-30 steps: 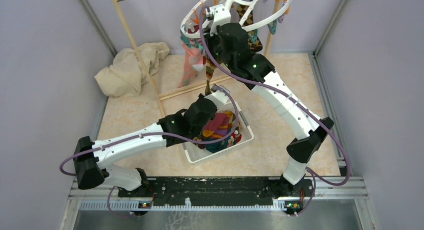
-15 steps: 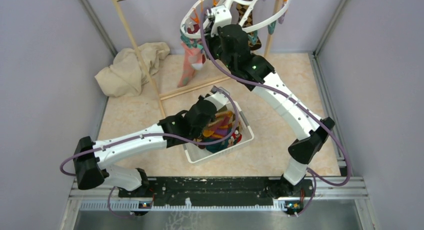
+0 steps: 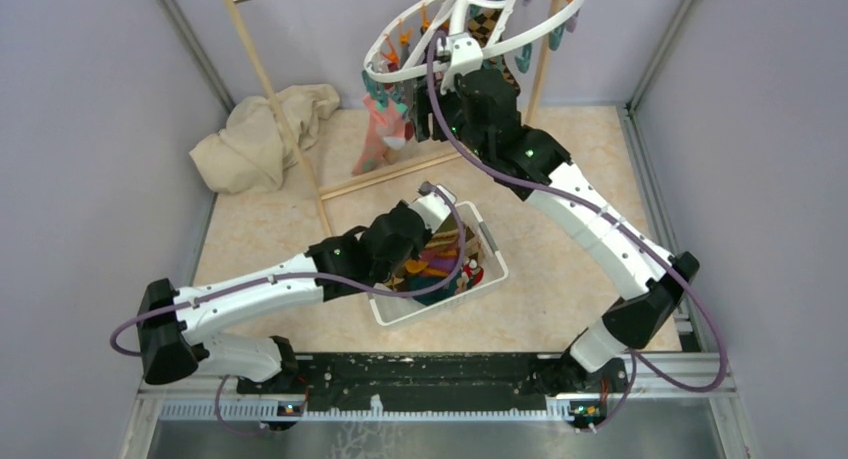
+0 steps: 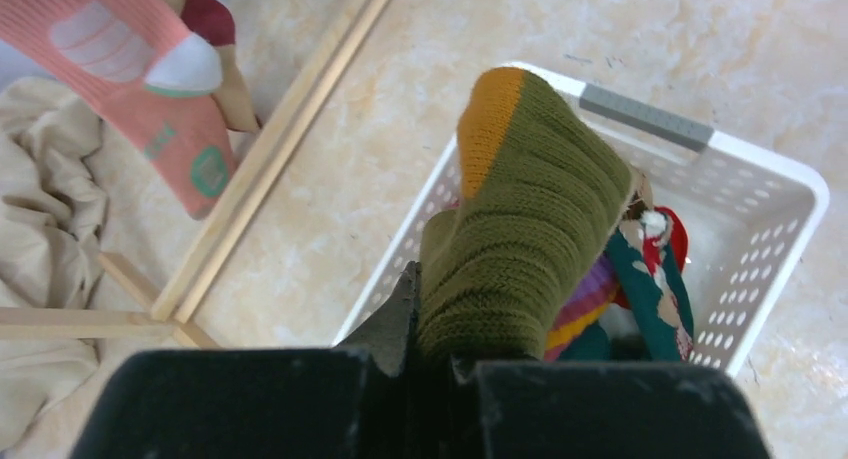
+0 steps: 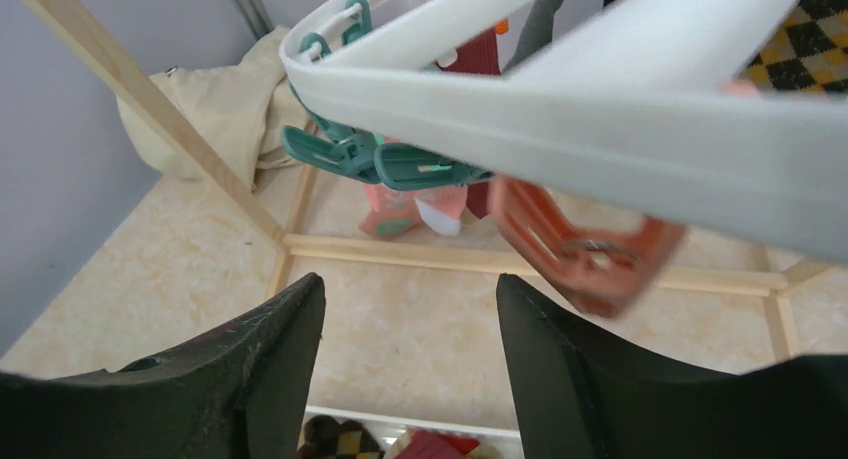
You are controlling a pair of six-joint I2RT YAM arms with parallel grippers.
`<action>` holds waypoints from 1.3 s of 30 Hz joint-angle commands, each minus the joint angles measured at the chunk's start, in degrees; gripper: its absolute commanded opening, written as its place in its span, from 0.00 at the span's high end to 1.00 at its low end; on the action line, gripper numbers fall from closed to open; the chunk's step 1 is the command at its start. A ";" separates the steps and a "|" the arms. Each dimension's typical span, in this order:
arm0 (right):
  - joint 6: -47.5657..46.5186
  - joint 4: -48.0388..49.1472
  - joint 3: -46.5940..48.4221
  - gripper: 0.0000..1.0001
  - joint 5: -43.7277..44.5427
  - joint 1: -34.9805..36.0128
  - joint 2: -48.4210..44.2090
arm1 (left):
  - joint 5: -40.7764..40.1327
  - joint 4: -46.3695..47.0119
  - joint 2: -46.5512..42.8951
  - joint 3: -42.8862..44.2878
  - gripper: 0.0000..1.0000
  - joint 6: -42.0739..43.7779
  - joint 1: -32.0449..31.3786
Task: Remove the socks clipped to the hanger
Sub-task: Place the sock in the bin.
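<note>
The white oval hanger (image 3: 400, 41) hangs at the back, its rim (image 5: 600, 129) crossing the right wrist view. On it stay a pink sock (image 3: 385, 129) (image 4: 140, 89) and a brown-yellow argyle sock (image 3: 492, 27). My right gripper (image 5: 410, 289) (image 3: 440, 109) stands open just under the rim and holds nothing. An orange peg (image 5: 590, 244) dangles beside its right finger, with teal pegs (image 5: 400, 164) further left. My left gripper (image 4: 450, 319) (image 3: 425, 234) is shut on a green sock (image 4: 540, 199) with an orange toe, above the white basket (image 4: 760, 179) (image 3: 430, 304) that holds several socks.
The wooden pole rack (image 3: 270, 89) stands at the back left, and its base bars (image 4: 270, 149) (image 5: 450, 254) lie on the floor beside the basket. A beige cloth (image 3: 260, 134) is heaped in the back left corner. Grey walls close in on both sides.
My right jaws have opened, and the argyle sock that dangled below them no longer hangs there. The right arm came down a little and the hanger swung right. The left gripper barely shifted.
</note>
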 commanded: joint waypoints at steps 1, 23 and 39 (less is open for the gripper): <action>3.52 3.00 -3.94 0.34 -1.50 -0.75 -6.83 | 3.56 0.61 0.84 -2.16 0.96 -3.42 -0.38; 7.70 0.56 -20.54 0.26 -0.35 -1.57 -23.26 | 4.82 4.63 8.02 -7.88 0.01 -10.84 0.68; 8.26 0.93 -22.00 0.25 -1.65 -2.22 -23.88 | 11.44 11.76 -6.58 -13.12 0.01 -11.55 17.34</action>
